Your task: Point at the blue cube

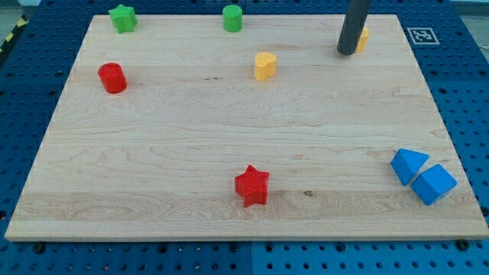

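Observation:
The blue cube (pixel 434 184) lies near the board's bottom right corner, touching a blue triangular block (pixel 408 164) on its upper left. My tip (pixel 347 53) is at the view's top right, far beyond both blue blocks. It stands just left of a yellow block (pixel 362 37) that the rod partly hides.
The wooden board (pixel 153 137) also holds a green star (pixel 122 18) at top left, a green cylinder (pixel 232 17) at top centre, a red cylinder (pixel 112 78) at left, a yellow heart (pixel 264 66) and a red star (pixel 251 186) at bottom centre.

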